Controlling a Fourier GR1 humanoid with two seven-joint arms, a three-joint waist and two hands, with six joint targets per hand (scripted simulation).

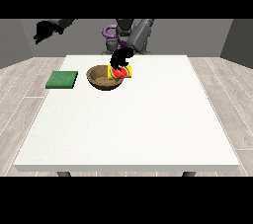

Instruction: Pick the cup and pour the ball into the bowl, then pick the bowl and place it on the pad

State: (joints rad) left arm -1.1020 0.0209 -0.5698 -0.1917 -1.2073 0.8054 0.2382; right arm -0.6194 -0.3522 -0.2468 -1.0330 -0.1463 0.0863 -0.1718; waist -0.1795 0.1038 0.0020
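You'll read no writing here. The hand at the view's right (120, 59) grips the tilted cup (120, 73) over the bowl (101, 78) (pad (62, 80) at nine o'clock); the other hand (44, 31) hangs raised, fingers unclear.

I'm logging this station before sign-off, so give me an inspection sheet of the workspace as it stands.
Surface: white table, mostly bare toward the camera.
Job's things: brown bowl near the far edge; yellow cup with a red watermelon-slice picture, tipped over the bowl's rim at the view's right; green pad at the view's left edge, apart from the bowl. Ball: cannot tell where it is.
Clutter: nothing seen.
Hands: the hand at the view's right is curled on the cup; the hand at the view's left is raised off the table, holding nothing.
Cables: nothing seen.
Surroundings: wood-plank floor, grey walls.
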